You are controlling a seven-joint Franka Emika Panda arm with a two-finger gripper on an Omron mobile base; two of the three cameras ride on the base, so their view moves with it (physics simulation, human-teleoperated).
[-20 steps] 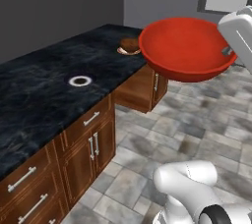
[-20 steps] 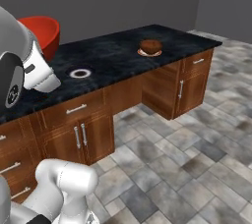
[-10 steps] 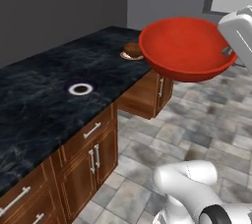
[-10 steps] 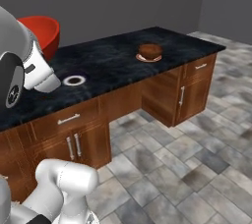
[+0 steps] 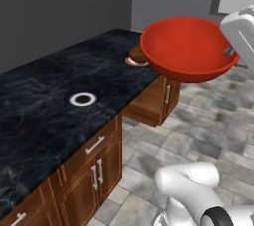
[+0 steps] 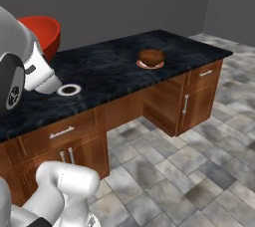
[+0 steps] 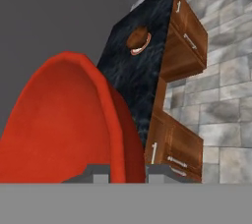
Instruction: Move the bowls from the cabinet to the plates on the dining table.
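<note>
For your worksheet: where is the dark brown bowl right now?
The dark brown bowl sits on the orange-rimmed plate, toward the right end of the dining table in the right base view.

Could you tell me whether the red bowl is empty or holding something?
Empty: the red bowl, pinched at its rim by the gripper, shows a bare interior.

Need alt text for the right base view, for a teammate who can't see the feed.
A dark brown bowl sits on an orange-rimmed plate on the black marbled dining table. A dark plate with a white ring lies bare nearer the arm, which carries a glossy red bowl at left.
</note>
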